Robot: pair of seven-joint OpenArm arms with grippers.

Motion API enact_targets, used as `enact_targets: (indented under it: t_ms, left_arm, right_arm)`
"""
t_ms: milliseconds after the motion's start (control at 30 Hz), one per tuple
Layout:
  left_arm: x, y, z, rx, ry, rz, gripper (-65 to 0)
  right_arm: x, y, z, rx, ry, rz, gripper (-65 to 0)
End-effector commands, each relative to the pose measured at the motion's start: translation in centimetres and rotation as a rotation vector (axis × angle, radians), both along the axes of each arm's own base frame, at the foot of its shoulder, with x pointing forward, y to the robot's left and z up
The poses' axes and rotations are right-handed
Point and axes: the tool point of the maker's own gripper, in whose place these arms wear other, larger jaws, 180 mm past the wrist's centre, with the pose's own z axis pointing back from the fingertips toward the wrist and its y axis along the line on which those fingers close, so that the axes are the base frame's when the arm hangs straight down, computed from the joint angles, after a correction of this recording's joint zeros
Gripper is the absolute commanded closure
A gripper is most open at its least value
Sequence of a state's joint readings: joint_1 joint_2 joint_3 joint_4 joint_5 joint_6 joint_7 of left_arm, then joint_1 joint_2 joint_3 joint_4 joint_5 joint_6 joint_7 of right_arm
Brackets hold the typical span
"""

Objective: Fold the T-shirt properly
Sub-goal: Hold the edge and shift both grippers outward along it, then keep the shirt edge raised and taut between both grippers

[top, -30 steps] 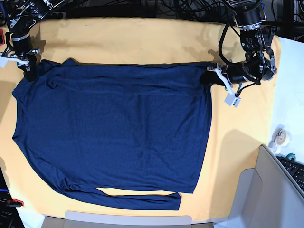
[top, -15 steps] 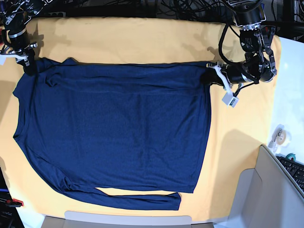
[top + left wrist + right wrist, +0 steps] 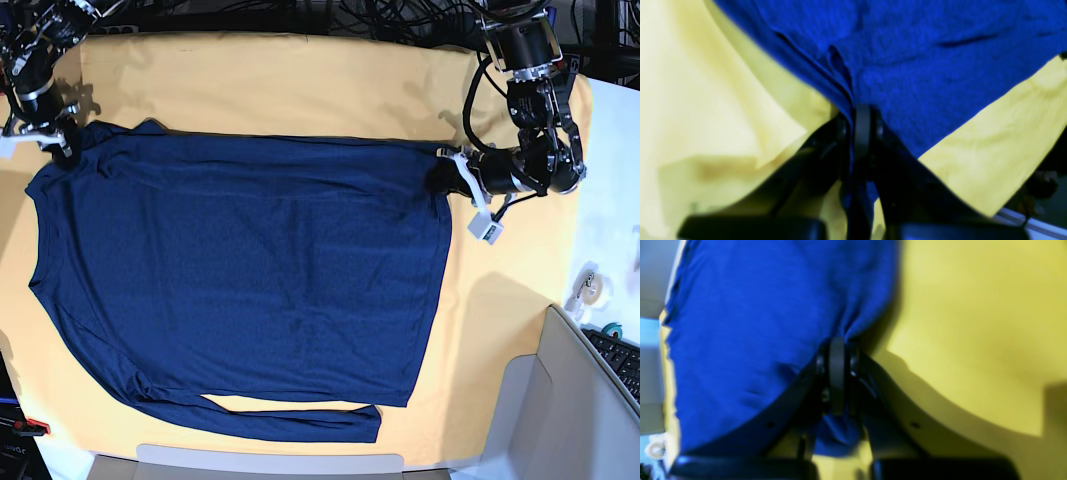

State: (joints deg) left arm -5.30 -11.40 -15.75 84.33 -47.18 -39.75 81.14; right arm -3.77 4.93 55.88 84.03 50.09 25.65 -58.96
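The shirt (image 3: 235, 285) lay on the cloth (image 3: 280, 85) with its far edge held up. Both grippers, left (image 3: 440, 170) and right (image 3: 62, 150), pinched its far corners; lifting them together, evenly taut, would fold cleanly.

Plain dark navy T-shirt (image 3: 240, 290), yellow-orange table cloth (image 3: 290, 85), black hands, white tags

Yellow-orange cloth (image 3: 300, 85) covers table. Tape roll (image 3: 592, 287) on white surface at base view's right edge, keyboard (image 3: 622, 362) just below it. Grey panel (image 3: 540, 420) lower right. Cables (image 3: 400, 18) along top.
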Motion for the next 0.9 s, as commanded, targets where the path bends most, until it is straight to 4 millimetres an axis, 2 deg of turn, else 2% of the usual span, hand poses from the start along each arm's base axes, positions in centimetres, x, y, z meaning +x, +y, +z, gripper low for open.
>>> enact_targets:
  t_ms: [0,167,300,433,600,767,867]
  left_arm:
    - [2.6,-0.2,2.8,-0.03,-0.102,0.002,0.0]
    - [6.2,-0.3,6.2,-0.034,-0.204,0.002,0.0]
    - [8.2,-0.2,8.4,-0.035,-0.264,0.004,0.0]
    - [10.1,-0.3,8.6,-0.091,-0.27,0.034,0.0]
    - [11.7,-0.2,7.3,-0.188,-0.257,0.109,0.0]
    - [12.0,1.0,5.2,-0.235,-0.213,0.18,0.0]
    - [11.9,2.1,4.8,-0.226,-0.206,0.199,0.0]
  right_arm:
    - [1.4,-0.9,2.3,-0.037,-0.074,-0.005,0.0]
    - [4.8,-0.9,5.1,-0.037,-0.176,-0.009,0.0]
    - [6.7,-1.2,6.9,-0.036,-0.24,-0.02,0.0]
    - [8.3,-1.7,8.0,-0.053,-0.272,-0.043,0.0]
    - [9.3,-2.9,6.0,-0.038,-0.259,-0.115,0.0]
    - [9.4,-3.7,3.5,-0.023,-0.236,-0.179,0.0]
    - [9.5,-4.1,3.1,-0.035,-0.224,-0.197,0.0]
